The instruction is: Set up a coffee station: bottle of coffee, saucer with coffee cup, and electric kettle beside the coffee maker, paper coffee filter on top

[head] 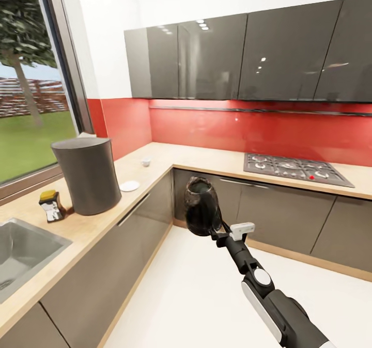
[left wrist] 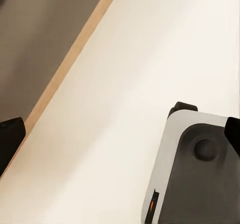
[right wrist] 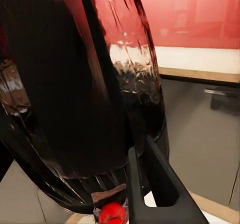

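1. Now my right pincer [head: 216, 230] grips the squat dark glass electric kettle [head: 201, 206] by its handle, mid-frame over the pale floor [head: 196, 296], well apart from the bench.
2. The tall dark grey rounded coffee maker [head: 89, 175] stands at left on the long light wood-grain bench [head: 155, 167], the small yellow-lidded coffee jar [head: 51, 205] beside it.
3. I should keep the kettle level and set it near the small round white saucer [head: 129, 185], without nudging it.
4. My left pincer [left wrist: 120, 134] hangs open over the floor.

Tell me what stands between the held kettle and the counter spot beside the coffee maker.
Nothing visible does. The right gripper holds the electric kettle over open floor, and the countertop right of the coffee maker carries only the saucer and coffee cup.
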